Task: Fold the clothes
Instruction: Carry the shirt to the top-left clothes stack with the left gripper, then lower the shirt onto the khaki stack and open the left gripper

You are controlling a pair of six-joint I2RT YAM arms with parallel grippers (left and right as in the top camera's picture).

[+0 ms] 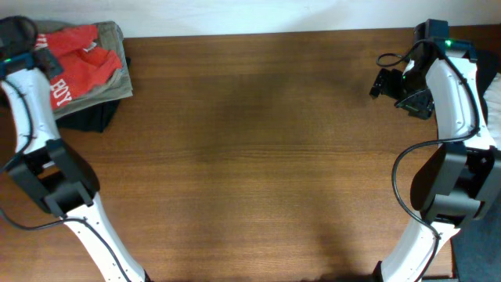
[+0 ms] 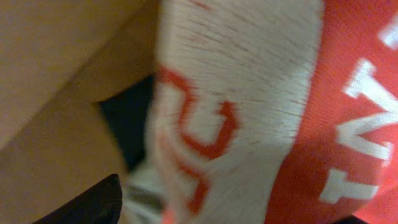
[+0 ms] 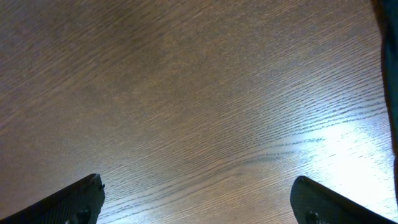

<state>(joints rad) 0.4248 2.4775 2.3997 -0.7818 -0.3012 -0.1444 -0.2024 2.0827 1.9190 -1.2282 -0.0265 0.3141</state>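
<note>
We note red-orange cotton T-shirt [image 1: 88, 61] bunched under left pincer [image 1: 45, 61], which is partly open. Our right pincer [image 3: 199, 200] gapes wide over wooden worktop [image 3: 186, 93].

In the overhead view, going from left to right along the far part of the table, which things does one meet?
red T-shirt → open stretch of wooden table → right gripper
</note>
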